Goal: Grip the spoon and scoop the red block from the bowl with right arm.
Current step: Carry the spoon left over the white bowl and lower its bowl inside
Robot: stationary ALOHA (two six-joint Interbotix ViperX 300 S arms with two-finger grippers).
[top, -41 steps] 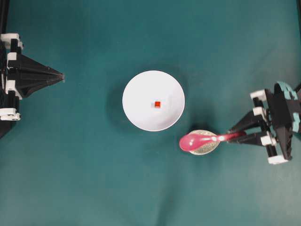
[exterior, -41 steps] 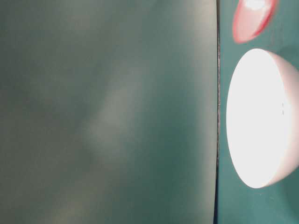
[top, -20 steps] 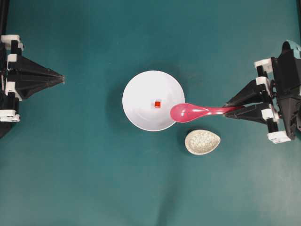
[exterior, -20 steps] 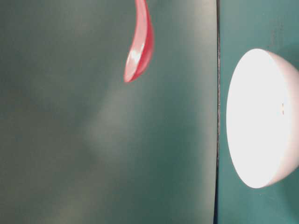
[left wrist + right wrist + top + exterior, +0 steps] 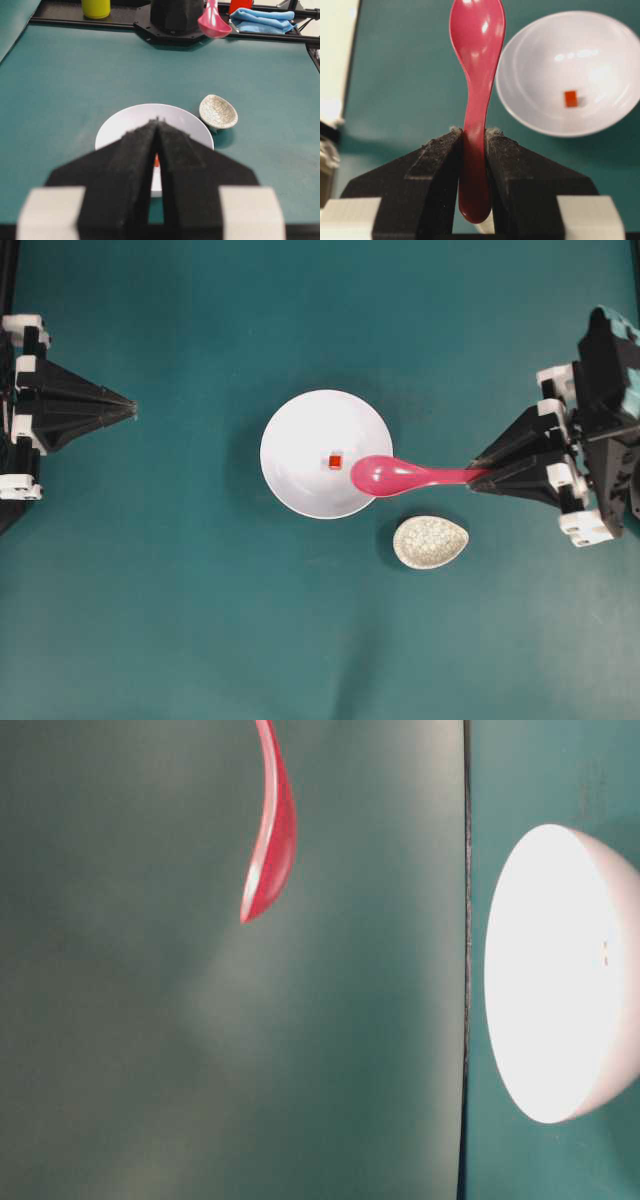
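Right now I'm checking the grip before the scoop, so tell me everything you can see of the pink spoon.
The spoon is a glossy magenta-pink soup spoon, plastic or glazed by its shine, with a deep oval scoop and a short straight handle. The right gripper is shut on the handle near its end, its black fingers pressing both sides. It is held in the air, well above the table, handle pointing back at the gripper. From overhead the scoop overlaps the right rim of the bowl, beside the red block, touching neither.
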